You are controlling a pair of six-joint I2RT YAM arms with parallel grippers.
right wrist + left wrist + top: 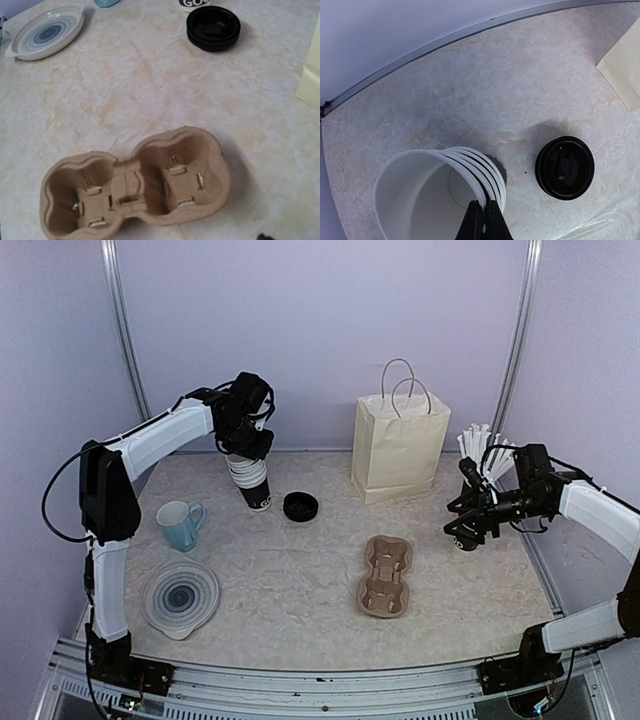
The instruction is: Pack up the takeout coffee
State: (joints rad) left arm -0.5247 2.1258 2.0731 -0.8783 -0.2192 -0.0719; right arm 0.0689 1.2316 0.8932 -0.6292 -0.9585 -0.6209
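Of the takeout coffee, the brown pulp carrier tray (385,575) (135,185) lies empty in the middle of the table, and black lids (300,506) (565,167) (213,27) sit stacked behind it. A nested stack of lidless black cups (250,480) (420,190) with white insides stands tilted left of the lids. My left gripper (240,448) (485,202) is over the stack, shut on the rim of its top cup. My right gripper (462,522) hovers open to the right of the tray, holding nothing. Its fingers barely show in the right wrist view.
A cream paper bag (400,445) (625,70) with handles stands at the back. A black cup of white straws (482,445) is behind the right arm. At the left are a light blue mug (180,525) and a white plate with blue rings (180,595) (45,32).
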